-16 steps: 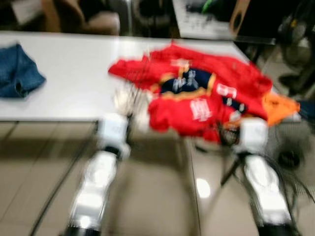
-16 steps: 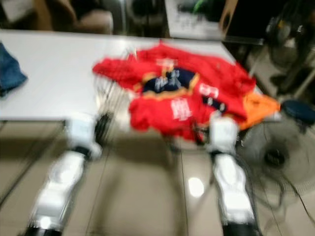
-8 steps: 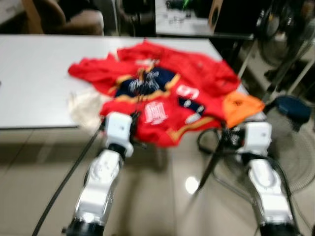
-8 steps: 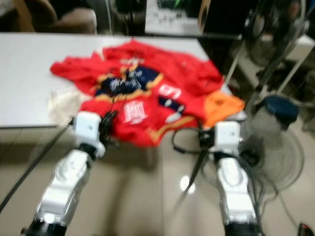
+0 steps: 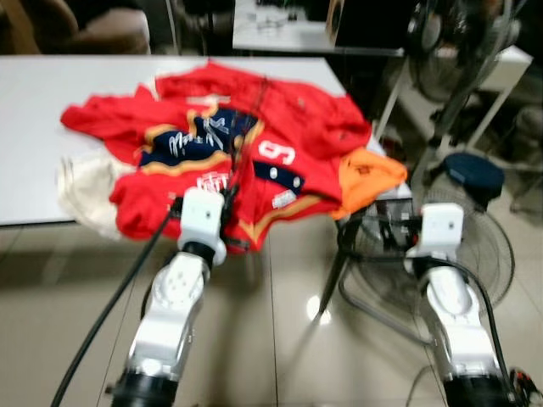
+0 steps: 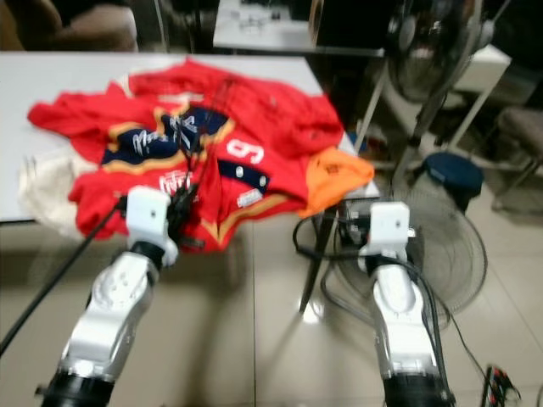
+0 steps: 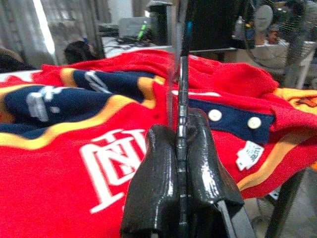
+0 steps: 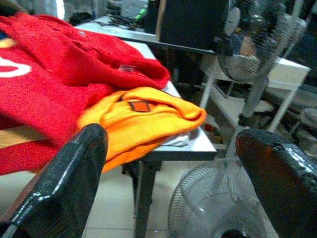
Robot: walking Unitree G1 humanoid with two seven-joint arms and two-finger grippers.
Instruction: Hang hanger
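Red jersey [image 6: 212, 127] heaped on white table [image 6: 51, 76], both arms raised before it.
Left gripper [image 6: 182, 208] at jersey's 6 o'clock edge; orange cloth [image 6: 335, 178] at 3 o'clock; right gripper [image 6: 348, 229] beside floor fan [image 6: 441, 254].

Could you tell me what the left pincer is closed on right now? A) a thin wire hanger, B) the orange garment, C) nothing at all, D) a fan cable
A: in the left wrist view the left pincer pinches the thin wire hanger above the red jersey.
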